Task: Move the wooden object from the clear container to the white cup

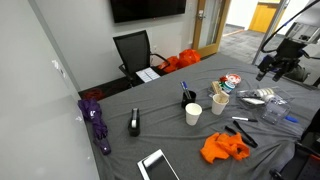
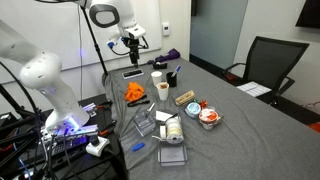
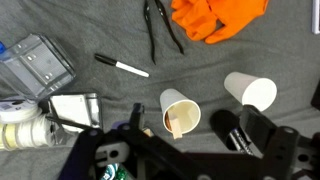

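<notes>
The white cup [image 3: 180, 112] with a tan inside stands on the grey table and holds the wooden object [image 3: 174, 124], a flat stick leaning on its wall. It also shows in both exterior views [image 1: 220, 103] [image 2: 163, 91]. Another white cup stands beside it and looks empty; it shows in both exterior views too [image 1: 193, 113] [image 2: 157, 77]. My gripper [image 3: 195, 138] is open and empty. It hangs high above the table, well apart from both cups [image 1: 276, 68] [image 2: 133, 42].
A black cup [image 3: 226, 130] with pens stands close to both cups. An orange cloth [image 3: 215, 18], black pliers [image 3: 160, 30] and a marker [image 3: 122, 66] lie nearby. Clear plastic packs [image 3: 35, 60] and a tape roll [image 3: 25, 130] lie to one side. An office chair [image 1: 135, 50] stands at the table's far end.
</notes>
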You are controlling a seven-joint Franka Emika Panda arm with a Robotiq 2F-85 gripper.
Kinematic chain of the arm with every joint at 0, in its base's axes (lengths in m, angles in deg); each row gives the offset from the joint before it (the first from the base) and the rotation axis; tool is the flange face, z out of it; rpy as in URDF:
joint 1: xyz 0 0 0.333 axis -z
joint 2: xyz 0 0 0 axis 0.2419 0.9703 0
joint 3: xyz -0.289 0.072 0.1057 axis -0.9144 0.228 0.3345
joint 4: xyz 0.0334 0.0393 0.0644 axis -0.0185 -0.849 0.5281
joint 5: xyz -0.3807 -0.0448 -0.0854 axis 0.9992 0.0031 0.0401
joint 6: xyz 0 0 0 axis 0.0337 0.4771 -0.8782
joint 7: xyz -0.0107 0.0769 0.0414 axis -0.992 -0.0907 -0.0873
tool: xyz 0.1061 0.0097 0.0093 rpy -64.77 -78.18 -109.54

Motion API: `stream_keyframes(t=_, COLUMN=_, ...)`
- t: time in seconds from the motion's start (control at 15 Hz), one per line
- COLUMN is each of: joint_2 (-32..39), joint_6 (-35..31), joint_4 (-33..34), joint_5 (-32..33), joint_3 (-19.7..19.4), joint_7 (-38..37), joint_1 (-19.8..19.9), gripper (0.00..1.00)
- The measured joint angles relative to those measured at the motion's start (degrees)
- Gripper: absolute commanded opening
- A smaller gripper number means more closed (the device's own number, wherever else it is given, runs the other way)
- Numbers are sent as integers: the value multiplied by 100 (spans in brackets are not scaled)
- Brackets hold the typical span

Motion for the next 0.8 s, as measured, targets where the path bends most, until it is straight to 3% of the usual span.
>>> stream_keyframes(t=0.33, joint_2=1001, joint_6=-1039, joint_4=676, joint_5=-209, joint_3=-14, joint_7=-196, joint_1=6, gripper=100)
stream_keyframes(t=0.8, joint_2=2125, joint_6=-1433, joint_4=1746, joint_5=308, joint_3=-74, joint_7=235, joint_1=90, gripper=100)
